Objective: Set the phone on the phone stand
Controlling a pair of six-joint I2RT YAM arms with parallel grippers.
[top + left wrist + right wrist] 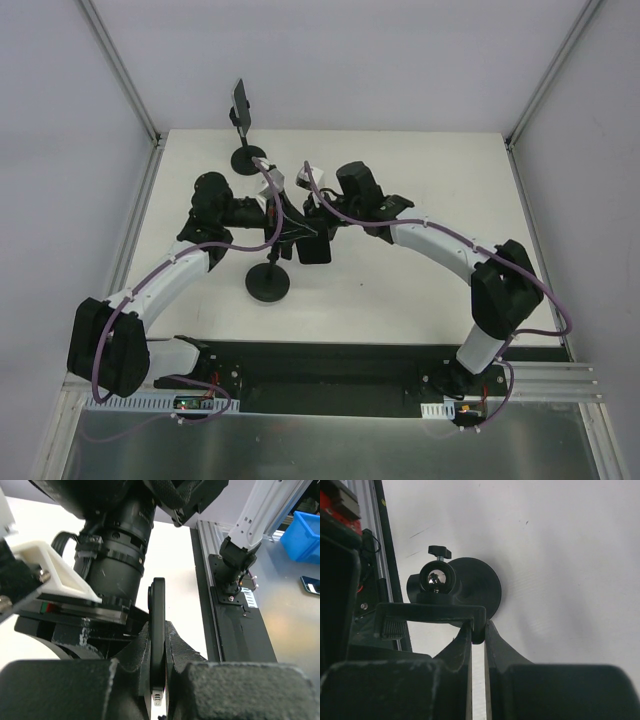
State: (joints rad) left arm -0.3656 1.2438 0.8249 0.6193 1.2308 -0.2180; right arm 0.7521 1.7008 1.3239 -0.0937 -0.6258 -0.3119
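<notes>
The left claw (158, 639) is seen fully closed on a thin black slab, which is judged to be the phone (158, 600). It is held edge-on between the two fingers, above the table (172, 555). The right claw (478, 630) is closed as well, pinched on the end of the flat holder plate (430, 612) at the top of the phone stand (268, 284). Just beside this grip the ball joint (436, 577) is visible, and the round base (477, 587) is seen beyond it on the white surface. From above, both claws are found together over the stand, near the middle of the table. A dark rectangle (315, 248) is seen beside them. Whether the phone is already touching the plate cannot be told. A second stand (243, 157) is placed well apart at the far edge.

The step in hand is judged to be the seating of the phone into the holder. The plate should be held firm by the right claw, so that the ball joint is not turned. The phone should be brought flat against the plate and lowered slowly until it is carried by the holder. The left grip should be released only when the phone is resting by itself, otherwise it can be tipped out.
</notes>
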